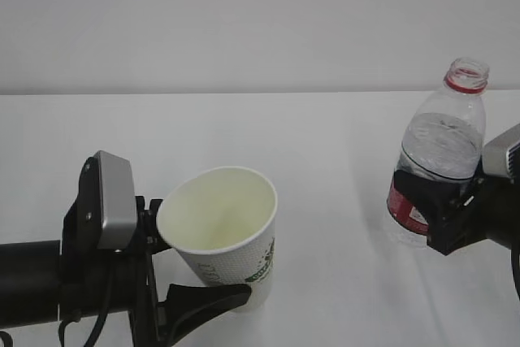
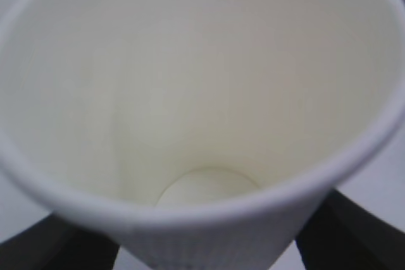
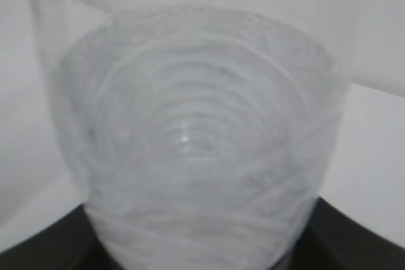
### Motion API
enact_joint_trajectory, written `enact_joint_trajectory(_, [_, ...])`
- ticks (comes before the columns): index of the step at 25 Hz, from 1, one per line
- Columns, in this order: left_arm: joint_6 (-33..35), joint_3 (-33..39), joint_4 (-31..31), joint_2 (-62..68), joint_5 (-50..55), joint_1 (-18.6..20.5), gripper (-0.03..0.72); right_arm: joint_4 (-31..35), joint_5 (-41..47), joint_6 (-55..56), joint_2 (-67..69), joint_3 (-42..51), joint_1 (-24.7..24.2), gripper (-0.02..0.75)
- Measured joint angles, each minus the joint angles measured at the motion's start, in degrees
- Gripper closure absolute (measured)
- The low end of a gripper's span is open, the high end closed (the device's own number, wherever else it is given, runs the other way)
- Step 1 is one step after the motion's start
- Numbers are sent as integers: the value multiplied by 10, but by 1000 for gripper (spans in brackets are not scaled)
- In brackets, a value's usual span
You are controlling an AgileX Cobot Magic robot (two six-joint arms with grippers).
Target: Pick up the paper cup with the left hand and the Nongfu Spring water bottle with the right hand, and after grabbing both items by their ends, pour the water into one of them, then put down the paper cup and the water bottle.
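Paper cup: the paper cup (image 1: 221,229) sits at lower centre of the exterior frame, tilted with its mouth toward the camera, looking dry and empty inside.
Left hand: the left hand (image 1: 183,270) at lower left is clamped around the cup's lower body, one dark finger curving under it.
Water bottle: the Nongfu Spring water bottle (image 1: 439,148) stands at the right edge, leaning slightly, cap off, red neck ring showing.
Right hand: the right hand (image 1: 443,209) grips the bottle low, across its red label.
Handling, cup: probably very light and easily crushed; a gentle hold near the stiffer base seems safest.
Handling, bottle: likely heavier with the water (image 1: 443,140), thin-walled and springy; its ribs should help against slipping.
Left wrist view only: looks straight down into the cup (image 2: 202,93) to its round bottom.
Right wrist view only: blurred ribbed plastic (image 3: 196,137) fills the frame; label and neck are hidden.
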Motion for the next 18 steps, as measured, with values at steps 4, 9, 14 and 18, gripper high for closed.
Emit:
enact_joint_trajectory(4, [-8,-15,2,3,5,-15,119,-4,0,0,0,0,0,298])
enact_joint_trajectory(9, [-22,-37,12,3,46,-43,119,-11,0,0,0,0,0,298])
enact_joint_trajectory(14, [-42,-62,26,3,70,-61,119,-14,0,0,0,0,0,298])
enact_joint_trajectory(18, [-52,-77,29,3,72,-73,119,-25,0,0,0,0,0,298])
